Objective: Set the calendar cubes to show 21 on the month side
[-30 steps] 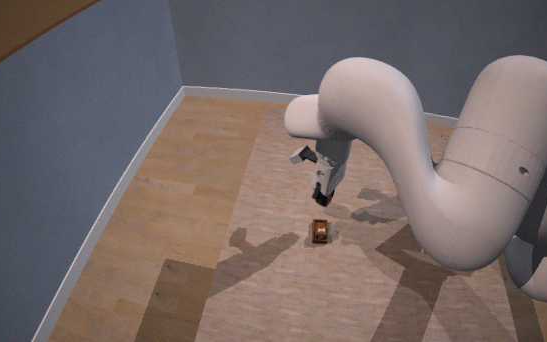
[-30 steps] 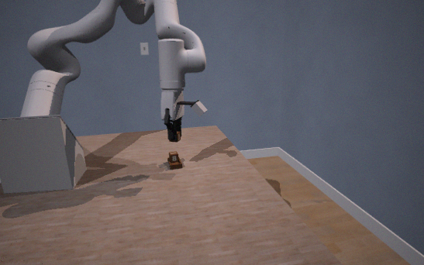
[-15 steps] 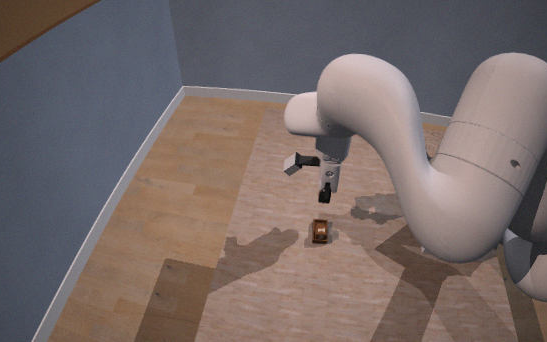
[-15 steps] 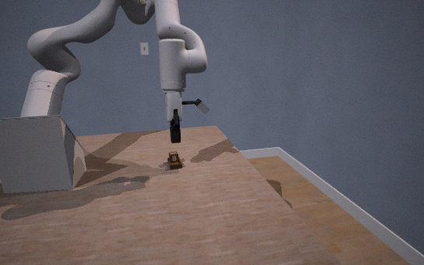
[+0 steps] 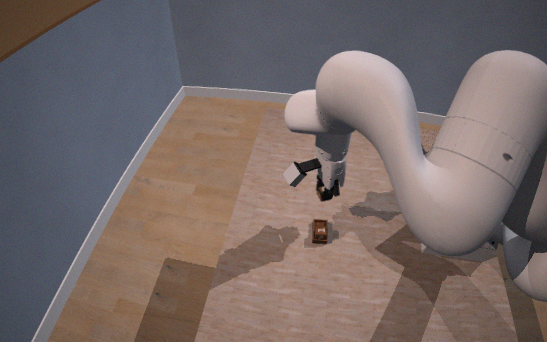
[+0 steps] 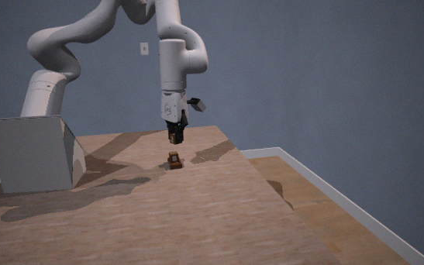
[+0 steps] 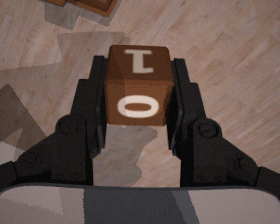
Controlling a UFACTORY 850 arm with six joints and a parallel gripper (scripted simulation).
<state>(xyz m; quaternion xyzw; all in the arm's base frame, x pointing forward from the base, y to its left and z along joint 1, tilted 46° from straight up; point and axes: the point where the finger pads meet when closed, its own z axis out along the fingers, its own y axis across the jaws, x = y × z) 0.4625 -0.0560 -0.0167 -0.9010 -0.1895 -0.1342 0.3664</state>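
We have the end effector (image 5: 327,193) (image 6: 176,140) (image 7: 138,77) closed on a brown, wooden-looking cube (image 5: 322,192) (image 6: 172,138) (image 7: 139,80), held above the wood-patterned surface (image 5: 269,280) (image 6: 193,209) (image 7: 231,55). In our wrist view, its white 1 is upside down, top toward six o'clock; the white 0 beneath has its long axis running from nine to three. Near eleven o'clock we see part of the small brown rectangular tray (image 5: 320,242) (image 6: 176,166) (image 7: 98,7). From the top, its long axis runs roughly twelve to six. A second brown cube (image 5: 320,230) (image 6: 174,157) is at the tray, its white 8 facing our exterior view, nearly upright.
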